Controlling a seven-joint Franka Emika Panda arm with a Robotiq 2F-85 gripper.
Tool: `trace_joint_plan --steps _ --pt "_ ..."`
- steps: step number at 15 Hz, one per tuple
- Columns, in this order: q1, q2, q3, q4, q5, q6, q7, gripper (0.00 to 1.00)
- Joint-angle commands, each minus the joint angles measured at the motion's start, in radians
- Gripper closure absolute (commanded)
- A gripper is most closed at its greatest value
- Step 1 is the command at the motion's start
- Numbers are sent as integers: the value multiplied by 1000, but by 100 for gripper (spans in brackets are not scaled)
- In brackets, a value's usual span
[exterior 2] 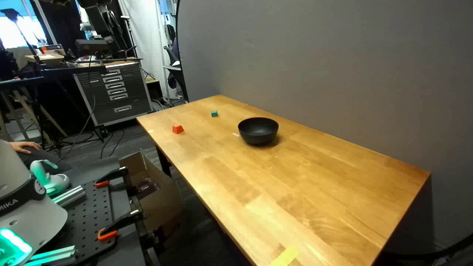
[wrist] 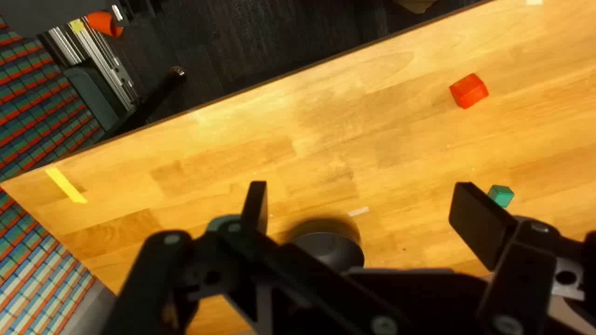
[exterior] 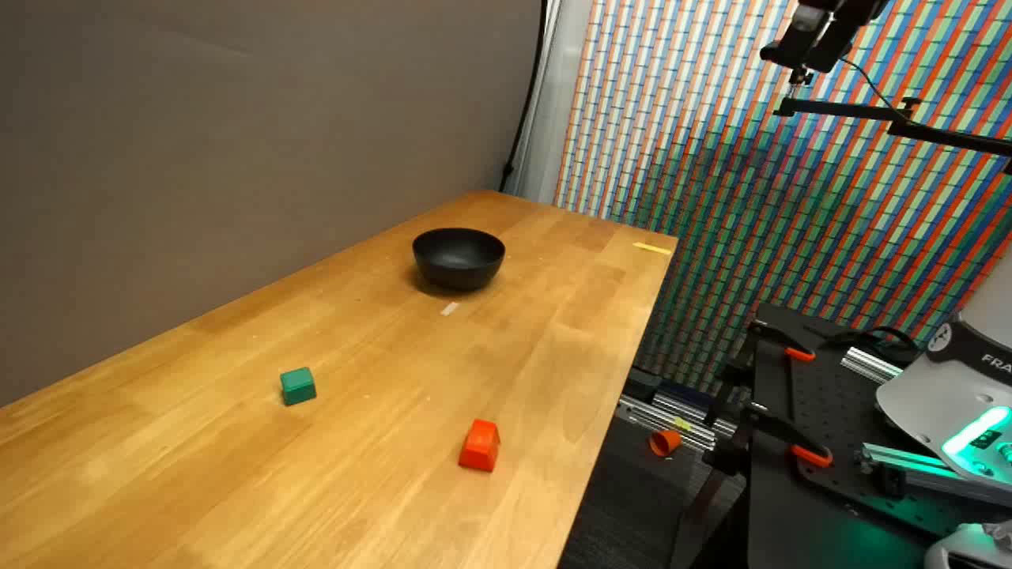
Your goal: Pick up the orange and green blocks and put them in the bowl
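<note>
The orange block (exterior: 480, 446) lies on the wooden table near its edge on the robot's side; it also shows in an exterior view (exterior 2: 177, 129) and in the wrist view (wrist: 469, 91). The green block (exterior: 298, 386) lies farther from that edge, and shows as well in an exterior view (exterior 2: 214, 113) and in the wrist view (wrist: 504, 197). The black bowl (exterior: 458, 259) stands upright near the backdrop and looks empty in both exterior views (exterior 2: 258, 131). In the wrist view my gripper (wrist: 360, 186) is wide open and empty, high above the table, partly hiding the bowl (wrist: 333, 249).
A grey backdrop (exterior 2: 325, 66) stands along the far side of the wooden table (exterior: 545, 379). Yellow tape (wrist: 66, 185) marks one table corner. A gap with dark floor separates the table from the robot's base stand (exterior 2: 90, 207). An orange cup (exterior: 665, 442) lies low in that gap.
</note>
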Motion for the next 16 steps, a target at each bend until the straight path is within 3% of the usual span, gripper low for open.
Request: trace_joint_plan --steps 1,8,11,16 --pt "3 2 -3 3 -3 -2 2 0" --pt "-3 33 0 14 -6 6 -4 0" --pt "-26 208 47 51 -11 101 15 0" --pt "-110 514 200 127 -13 287 -14 0"
